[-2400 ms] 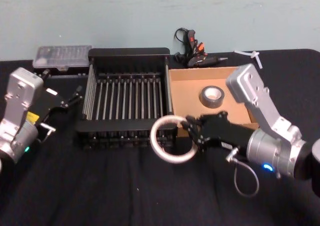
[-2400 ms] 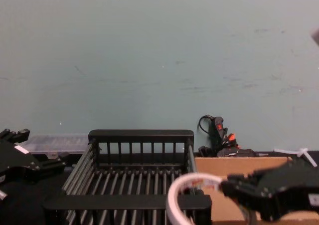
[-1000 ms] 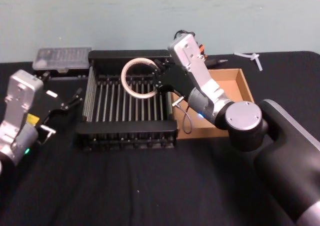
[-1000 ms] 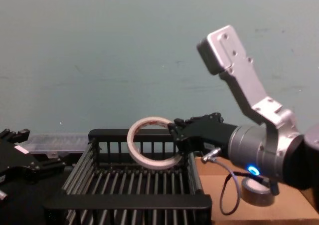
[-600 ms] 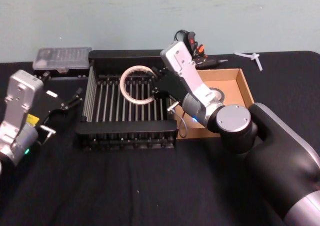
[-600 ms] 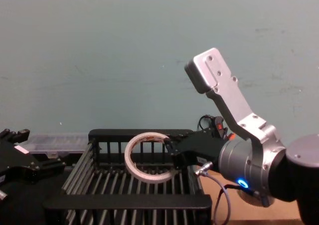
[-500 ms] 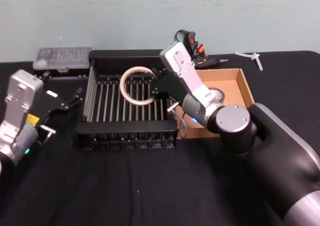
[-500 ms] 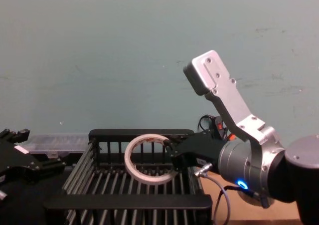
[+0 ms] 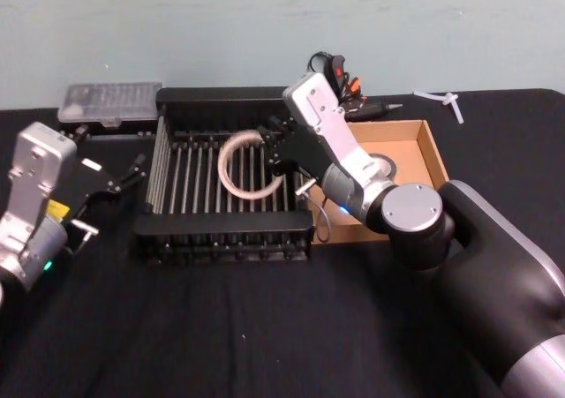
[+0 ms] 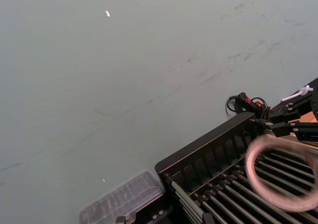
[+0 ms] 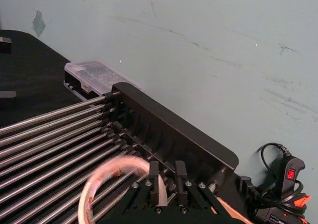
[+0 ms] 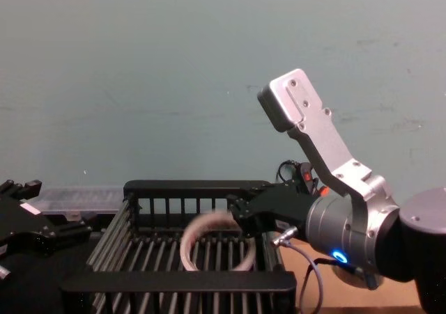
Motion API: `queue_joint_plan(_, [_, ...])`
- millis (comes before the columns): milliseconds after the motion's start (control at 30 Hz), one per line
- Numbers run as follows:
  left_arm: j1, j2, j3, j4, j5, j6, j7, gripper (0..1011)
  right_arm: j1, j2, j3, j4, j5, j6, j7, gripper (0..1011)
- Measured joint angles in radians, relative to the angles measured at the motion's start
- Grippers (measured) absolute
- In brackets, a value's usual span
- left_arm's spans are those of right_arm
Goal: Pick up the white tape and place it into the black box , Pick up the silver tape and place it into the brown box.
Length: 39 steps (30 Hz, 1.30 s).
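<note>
Placement of the first item, at its release stage. Head view: right gripper point(image 9: 275, 146) is reached over the black box point(image 9: 225, 230), inside its right wall; the white tape point(image 9: 250, 166) sits just beside and below the fingertips, over the barred floor and within the rims, apparently free of the grip. Silver tape point(image 9: 381, 164) lies in the brown box point(image 9: 433, 155), behind the gripper's wrist and partly hidden by the arm, so the second item looks to be still waiting to be picked. Left gripper point(image 9: 128, 173) is parked well away, beyond the box's far wall from the working hand. Left wrist view: the white roll appears blurred above the bars, just off the tips of the right gripper. Right wrist view: the two fingers point(image 11: 154, 177) stand a little apart, and the roll sits directly beneath them against the bars; whether it touches a pad cannot be told. Chest view: the roll is low in the crate, below the gripper, not between its jaws. Judgement: the white tape is as good as delivered; the next move calls for lifting the hand straight up clear of the rim, without catching the roll. Surface: a table under black cloth point(image 9: 221, 327). Room: a plain teal wall point(image 9: 265, 18); behind the boxes are a clear plastic case point(image 9: 110, 101) and a corded tool point(image 9: 340, 85).
</note>
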Motion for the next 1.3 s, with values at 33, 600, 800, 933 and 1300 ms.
queue_joint_plan(33, [0.0, 0.0, 0.0, 0.0, 0.0, 0.0, 0.0, 1001, 0.0, 0.0, 0.0, 0.0, 0.0, 0.0, 0.0, 207])
queue_joint_plan(600, [0.0, 0.0, 0.0, 0.0, 0.0, 0.0, 0.0, 1001, -0.001, 0.001, 0.0, -0.002, 0.003, 0.0, 0.001, 762])
queue_joint_plan(800, [0.0, 0.0, 0.0, 0.0, 0.0, 0.0, 0.0, 1001, -0.005, 0.002, 0.004, -0.009, 0.003, 0.0, 0.006, 921])
queue_joint_plan(933, [0.0, 0.0, 0.0, 0.0, 0.0, 0.0, 0.0, 1001, -0.027, 0.012, 0.019, -0.049, 0.001, 0.008, 0.016, 1002])
queue_joint_plan(1300, [0.0, 0.0, 0.0, 0.0, 0.0, 0.0, 0.0, 1001, -0.092, 0.062, 0.086, -0.179, -0.01, 0.037, -0.001, 1002])
